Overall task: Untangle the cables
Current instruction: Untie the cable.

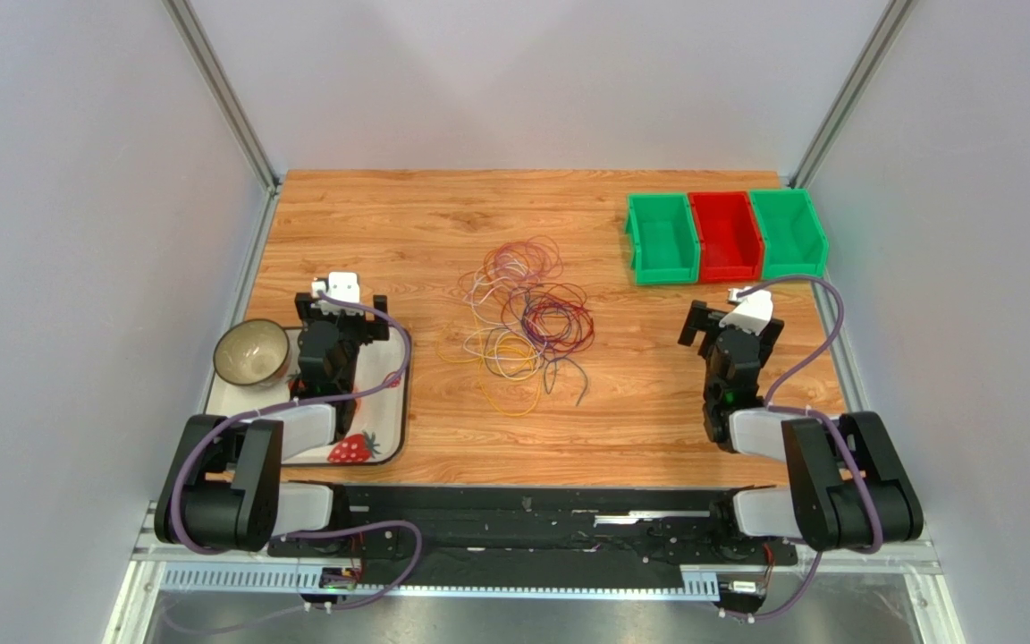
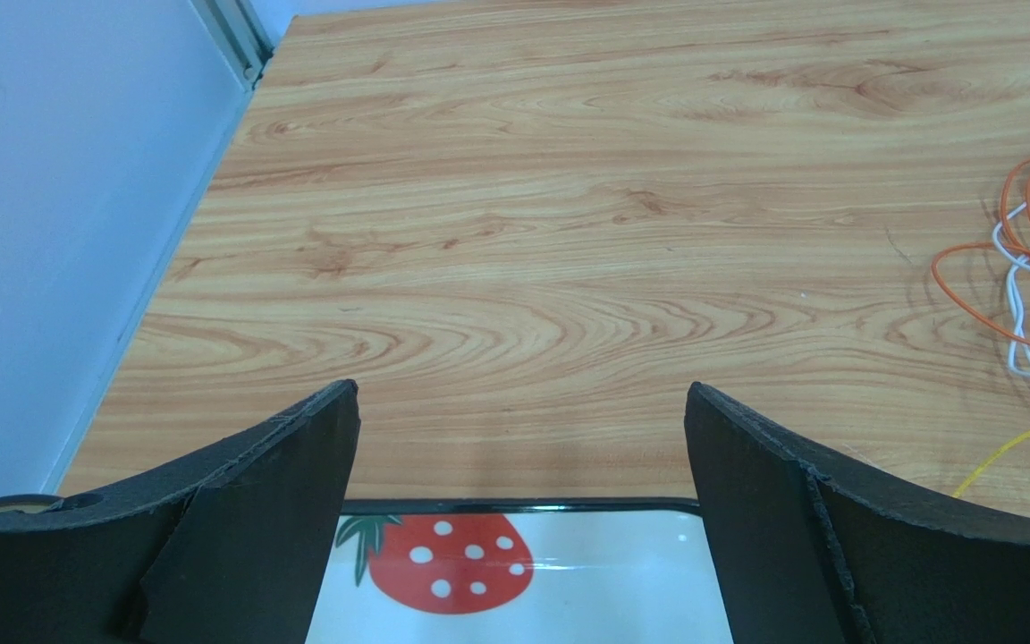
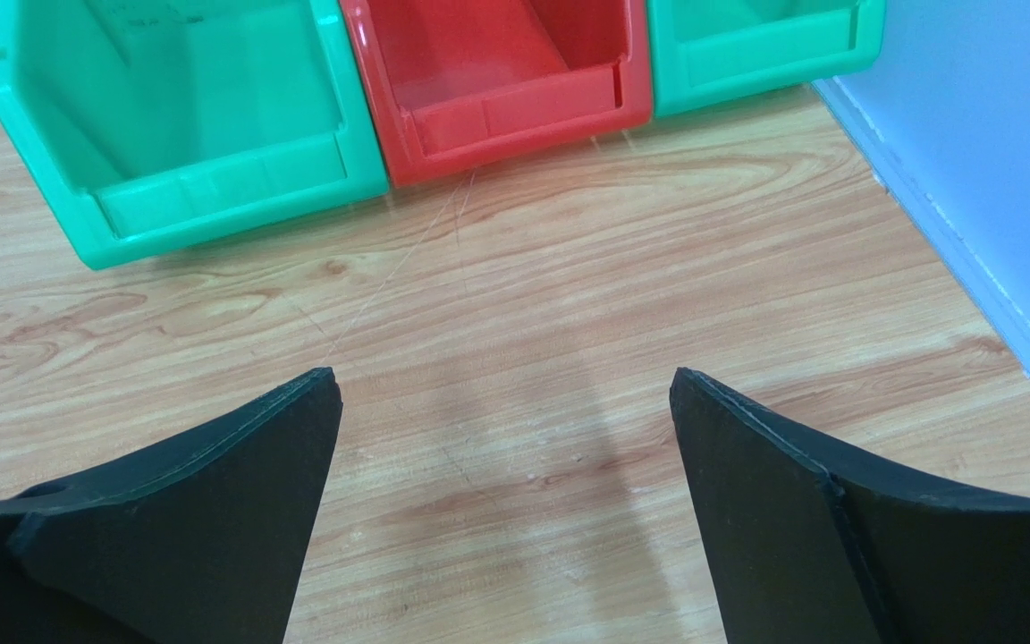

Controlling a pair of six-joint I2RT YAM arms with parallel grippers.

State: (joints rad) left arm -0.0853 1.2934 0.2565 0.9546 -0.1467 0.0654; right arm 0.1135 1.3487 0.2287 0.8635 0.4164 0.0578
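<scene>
While left gripper [image 2: 521, 403] and right gripper [image 3: 507, 383] both stand wide and empty, the cables [image 1: 523, 322] lie tangled mid-table (3 o'clock of left, 9 o'clock of right). Step: first approach. Next: pinch a single outer loop.

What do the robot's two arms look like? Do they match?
Yes, they match. The left arm and right arm are chunky black with pale grey sections. A purple-grey cable loops along each, and a white block sits near each wrist. The left tool and right tool each have two flat, pointed black fingers.
</scene>
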